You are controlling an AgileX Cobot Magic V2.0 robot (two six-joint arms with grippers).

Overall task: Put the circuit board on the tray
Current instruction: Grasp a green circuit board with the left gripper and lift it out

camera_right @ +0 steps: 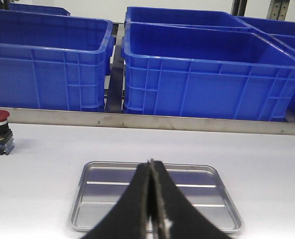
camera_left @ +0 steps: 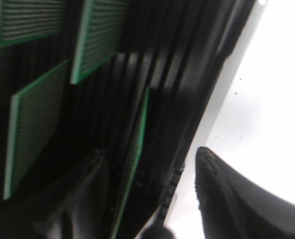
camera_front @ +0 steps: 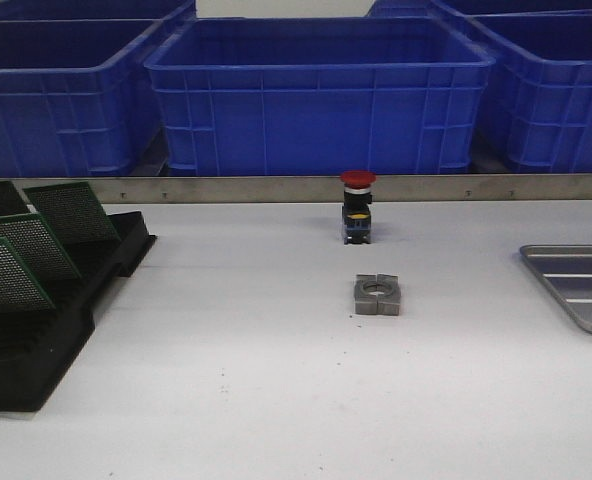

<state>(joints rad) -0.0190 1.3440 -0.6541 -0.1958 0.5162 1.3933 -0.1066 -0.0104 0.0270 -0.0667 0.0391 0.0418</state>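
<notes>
The empty grey tray (camera_right: 156,196) awaits beneath the closed right claw (camera_right: 152,199), while the left claw (camera_left: 152,199), spread wide, straddles a green circuit board (camera_left: 135,164) standing in the black rack (camera_front: 36,340), nothing lifted yet.

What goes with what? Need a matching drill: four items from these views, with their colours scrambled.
Items:
1. tray
2. rack
3. crates
4. circuit boards

Colours:
A. green
B. grey metal
C. blue
D. black

Pairs: 1-B, 2-D, 3-C, 4-A
</notes>
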